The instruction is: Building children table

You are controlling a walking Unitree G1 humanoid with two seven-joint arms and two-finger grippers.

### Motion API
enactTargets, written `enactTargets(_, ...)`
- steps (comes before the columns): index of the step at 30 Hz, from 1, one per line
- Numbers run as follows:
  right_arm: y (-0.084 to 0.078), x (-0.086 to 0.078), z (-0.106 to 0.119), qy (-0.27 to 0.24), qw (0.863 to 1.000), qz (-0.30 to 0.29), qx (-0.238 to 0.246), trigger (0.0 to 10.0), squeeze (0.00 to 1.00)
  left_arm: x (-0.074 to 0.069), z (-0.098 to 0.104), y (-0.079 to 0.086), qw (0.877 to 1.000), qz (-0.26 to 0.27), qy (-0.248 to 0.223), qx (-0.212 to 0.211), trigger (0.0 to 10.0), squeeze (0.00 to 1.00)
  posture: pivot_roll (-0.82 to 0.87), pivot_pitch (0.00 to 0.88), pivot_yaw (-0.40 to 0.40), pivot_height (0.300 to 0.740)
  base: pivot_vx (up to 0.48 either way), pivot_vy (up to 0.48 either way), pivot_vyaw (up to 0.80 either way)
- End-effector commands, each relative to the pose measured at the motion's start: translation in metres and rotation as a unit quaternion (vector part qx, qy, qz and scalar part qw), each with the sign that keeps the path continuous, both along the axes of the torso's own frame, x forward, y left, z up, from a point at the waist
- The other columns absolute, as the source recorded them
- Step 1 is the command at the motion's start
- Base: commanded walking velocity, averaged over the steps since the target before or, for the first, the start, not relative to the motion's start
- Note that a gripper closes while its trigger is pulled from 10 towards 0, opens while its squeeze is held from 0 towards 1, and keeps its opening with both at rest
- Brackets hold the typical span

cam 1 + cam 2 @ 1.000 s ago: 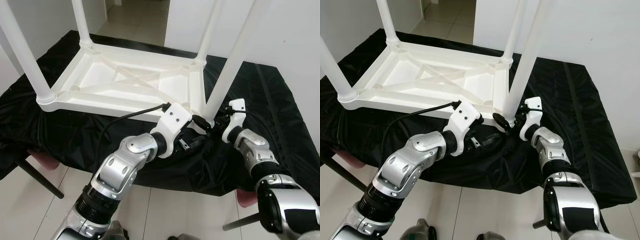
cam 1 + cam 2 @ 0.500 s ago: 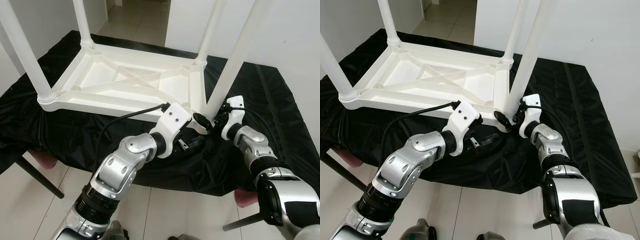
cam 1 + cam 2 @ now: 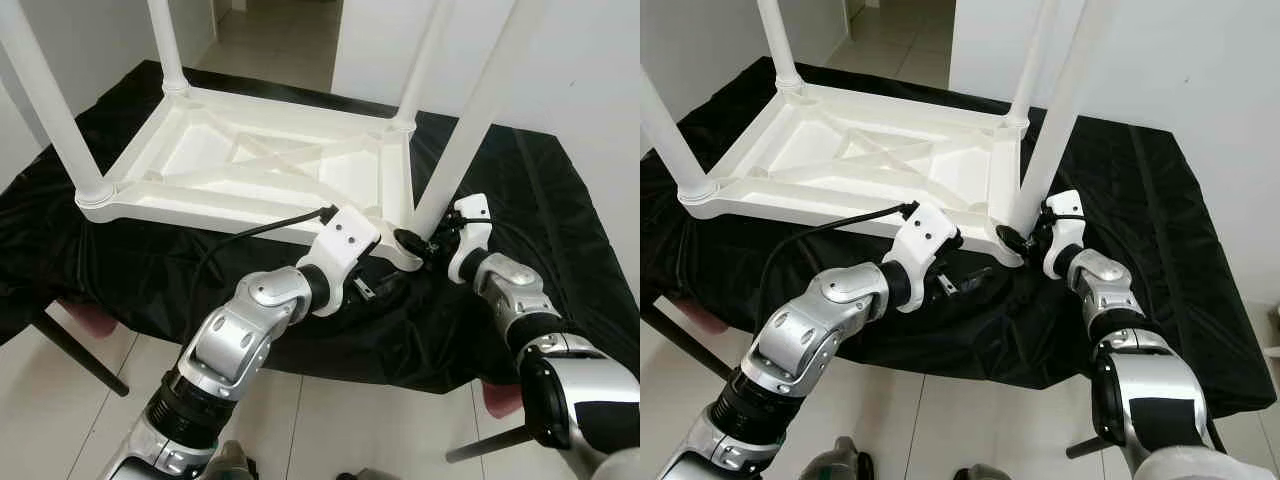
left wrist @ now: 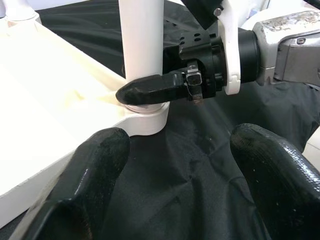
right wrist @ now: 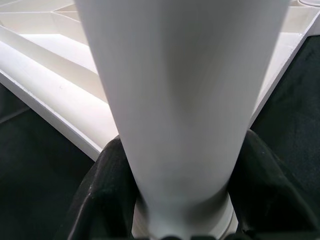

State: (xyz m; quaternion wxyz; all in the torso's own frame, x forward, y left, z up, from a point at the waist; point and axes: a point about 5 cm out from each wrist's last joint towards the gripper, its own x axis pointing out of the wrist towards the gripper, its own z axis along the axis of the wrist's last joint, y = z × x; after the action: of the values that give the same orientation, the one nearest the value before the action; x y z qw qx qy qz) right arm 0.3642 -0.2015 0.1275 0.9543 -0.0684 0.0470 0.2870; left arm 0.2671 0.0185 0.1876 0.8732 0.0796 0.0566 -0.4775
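Note:
A white plastic children's table (image 3: 250,165) lies upside down on a black cloth (image 3: 540,200), its legs pointing up. The near-right leg (image 3: 470,130) stands in its corner socket. My right gripper (image 3: 420,243) is shut on this leg just above the socket; in the right wrist view the black fingers (image 5: 100,200) hug both sides of the leg (image 5: 175,100). My left gripper (image 4: 185,180) is open, low over the cloth just in front of the same corner, its fingers (image 4: 95,170) holding nothing. In the left wrist view a right fingertip (image 4: 150,90) presses the leg (image 4: 141,45).
The black cloth hangs over the front edge of the support (image 3: 400,350). Dark metal legs (image 3: 80,355) and pinkish items (image 3: 85,315) sit below on the white tiled floor. A black cable (image 3: 250,235) runs to my left wrist. White walls stand behind.
My right gripper has stayed around the base of the near-right leg. The left arm has hardly moved. The camera has shifted slightly.

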Motion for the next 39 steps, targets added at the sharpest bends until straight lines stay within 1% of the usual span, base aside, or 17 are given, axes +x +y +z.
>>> enactTargets(1,-0.008,-0.005,-0.01,0.013,0.999,-0.026,-0.02,0.0,0.0,-0.002,-0.001,-0.002,1.0,-0.004,0.004,-0.001,10.0,0.0,0.08,0.026,-0.056,0.74,0.0,0.0,0.0)
enactTargets(3,-0.008,-0.005,-0.01,0.013,0.999,-0.026,-0.02,0.0,0.0,-0.002,-0.001,-0.002,1.0,-0.004,0.004,-0.001,10.0,0.0,0.08,0.026,-0.056,0.74,0.0,0.0,0.0)
enactTargets(10,-0.015,0.001,-0.009,-0.013,0.984,-0.177,0.013,0.0,0.0,-0.003,-0.001,-0.002,1.0,-0.009,0.004,-0.001,10.0,0.0,0.07,0.021,-0.051,0.74,0.0,0.0,0.0)
enactTargets(14,-0.015,0.001,-0.011,-0.013,0.976,-0.217,0.024,0.0,0.0,-0.002,-0.001,-0.002,1.0,-0.009,0.003,-0.001,10.0,0.0,0.07,0.021,-0.05,0.74,0.0,0.0,0.0)
enactTargets(19,-0.016,0.001,-0.013,-0.027,0.947,-0.317,0.049,0.0,0.0,-0.002,0.0,-0.003,1.0,-0.01,0.003,0.0,10.0,0.0,0.07,0.02,-0.05,0.74,0.0,0.0,0.0)
enactTargets(20,-0.016,0.001,-0.013,-0.027,0.947,-0.317,0.049,0.0,0.0,-0.002,0.0,-0.003,1.0,-0.01,0.003,0.0,10.0,0.0,0.07,0.02,-0.05,0.74,0.0,0.0,0.0)
enactTargets(22,-0.009,-0.001,-0.016,-0.033,0.93,-0.36,0.067,0.0,0.0,-0.002,0.0,-0.003,1.0,-0.01,0.002,-0.001,10.0,0.0,0.07,0.019,-0.055,0.74,0.0,0.0,0.0)
enactTargets(25,-0.006,-0.001,-0.018,-0.034,0.922,-0.378,0.073,0.0,0.0,-0.002,0.0,-0.003,1.0,-0.01,0.002,-0.002,10.0,0.0,0.07,0.019,-0.055,0.74,0.0,0.0,0.0)
enactTargets(26,0.004,-0.003,-0.02,-0.036,0.906,-0.413,0.082,0.0,0.0,-0.002,0.0,-0.004,1.0,-0.01,0.003,-0.003,10.0,0.0,0.07,0.019,-0.055,0.74,0.0,0.0,0.0)
enactTargets(27,0.004,-0.003,-0.02,-0.036,0.906,-0.413,0.082,0.0,0.0,-0.002,0.0,-0.004,1.0,-0.01,0.003,-0.003,10.0,0.0,0.07,0.019,-0.055,0.74,0.0,0.0,0.0)
enactTargets(28,0.013,-0.004,-0.021,-0.036,0.896,-0.434,0.085,0.0,0.0,-0.002,0.0,-0.005,1.0,-0.01,0.003,-0.004,10.0,0.0,0.07,0.019,-0.055,0.74,0.0,0.0,0.0)
enactTargets(29,0.013,-0.004,-0.021,-0.036,0.896,-0.434,0.085,0.0,0.0,-0.002,0.0,-0.005,1.0,-0.01,0.003,-0.004,10.0,0.0,0.07,0.019,-0.055,0.74,0.0,0.0,0.0)
enactTargets(30,0.026,-0.003,-0.021,-0.032,0.891,-0.444,0.09,0.0,0.0,-0.003,-0.001,-0.005,1.0,-0.011,0.003,-0.003,10.0,0.0,0.07,0.018,-0.055,0.74,0.0,0.0,0.0)
enactTargets(31,0.029,-0.003,-0.021,-0.031,0.89,-0.445,0.091,0.0,0.0,-0.003,-0.001,-0.006,1.0,-0.012,0.003,-0.003,10.0,0.0,0.07,0.018,-0.055,0.74,0.0,0.0,0.0)
enactTargets(32,0.035,-0.002,-0.019,-0.036,0.895,-0.436,0.09,0.0,0.0,-0.002,-0.001,-0.006,1.0,-0.012,0.003,-0.003,10.0,0.0,0.06,0.017,-0.056,0.74,0.0,0.0,0.0)
enactTargets(35,0.042,-0.001,-0.015,-0.05,0.901,-0.422,0.084,0.0,0.0,-0.002,-0.001,-0.007,1.0,-0.013,0.004,-0.004,10.0,0.0,0.06,0.017,-0.06,0.74,0.0,0.0,0.0)
enactTargets(39,0.043,-0.003,-0.013,-0.062,0.9,-0.424,0.076,0.0,0.0,-0.002,-0.001,-0.008,1.0,-0.013,0.005,-0.004,10.0,0.0,0.06,0.013,-0.066,0.74,0.0,0.0,0.0)
